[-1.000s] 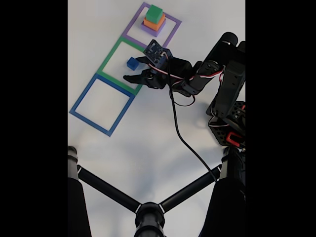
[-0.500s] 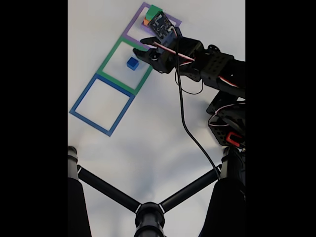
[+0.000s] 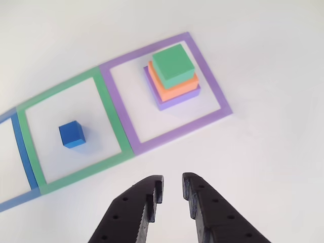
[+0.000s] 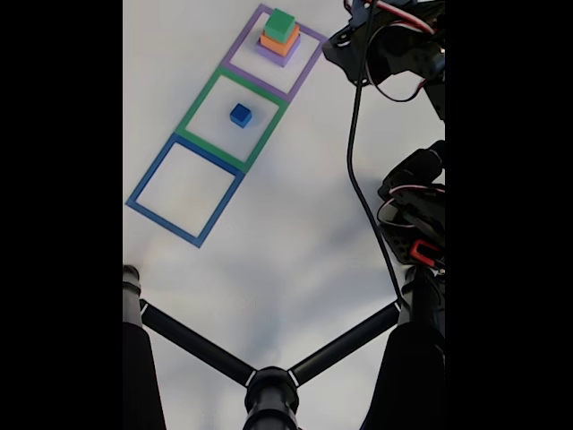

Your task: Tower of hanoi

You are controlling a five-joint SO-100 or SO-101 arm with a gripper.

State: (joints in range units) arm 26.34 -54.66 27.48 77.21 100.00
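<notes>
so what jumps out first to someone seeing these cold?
The stack in the purple square: green block on orange on purple, largest at the bottom. Next, the lone small blue cube inside the green square beside it. In the other view the black gripper sits at the bottom edge, fingers slightly parted, holding nothing.
</notes>
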